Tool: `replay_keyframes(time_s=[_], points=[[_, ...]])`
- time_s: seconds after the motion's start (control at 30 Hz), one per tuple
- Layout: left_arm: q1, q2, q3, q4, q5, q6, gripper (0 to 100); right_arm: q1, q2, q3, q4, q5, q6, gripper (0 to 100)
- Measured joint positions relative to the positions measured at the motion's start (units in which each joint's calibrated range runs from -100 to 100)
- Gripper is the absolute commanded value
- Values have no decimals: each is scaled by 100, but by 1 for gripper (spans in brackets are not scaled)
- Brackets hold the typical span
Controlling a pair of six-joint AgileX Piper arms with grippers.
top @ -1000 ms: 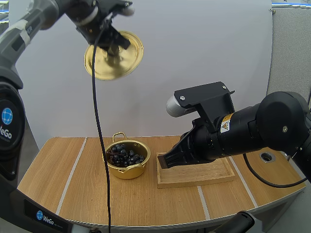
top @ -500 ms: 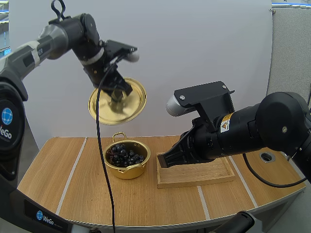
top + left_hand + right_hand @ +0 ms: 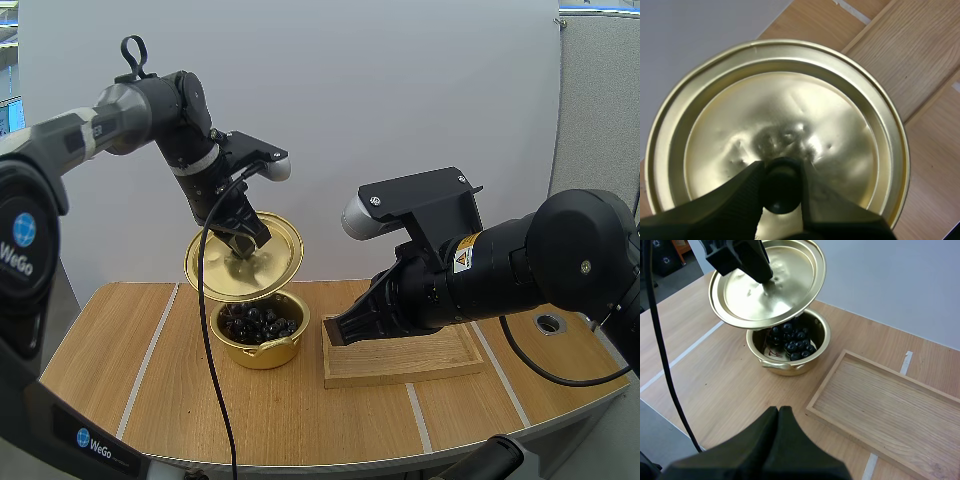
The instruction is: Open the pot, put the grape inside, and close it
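Golden lid point(image 3: 243, 265) hangs tilted just above the pot point(image 3: 262, 353) of grapes point(image 3: 258, 322), pinched by its knob point(image 3: 781, 189) in my left claw point(image 3: 243, 238); my right claw point(image 3: 779, 412), fingers pressed together, sits near the wooden tray point(image 3: 440, 362).

A: What bounds the scene at 12 o'clock?
B: A plain white flat backdrop panel point(image 3: 420, 100); a grey partition wall point(image 3: 600, 120) stands at 3 o'clock.
A: And the support surface?
B: A light oak-grain wooden table point(image 3: 90, 360) with rounded corners, crossed by thin white stripes point(image 3: 152, 355); a round metal-rimmed grommet point(image 3: 548, 323) sits toward 4 o'clock.
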Motion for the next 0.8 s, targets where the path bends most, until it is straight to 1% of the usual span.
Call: replay_keyframes(time_s=[0.5, 0.8], points=[[0, 1293, 18, -13, 0, 110, 0, 0, 0, 0, 0, 0, 0, 0], [0, 1796, -63, -24, -486, 130, 0, 0, 0, 0, 0, 18, 0, 0]])
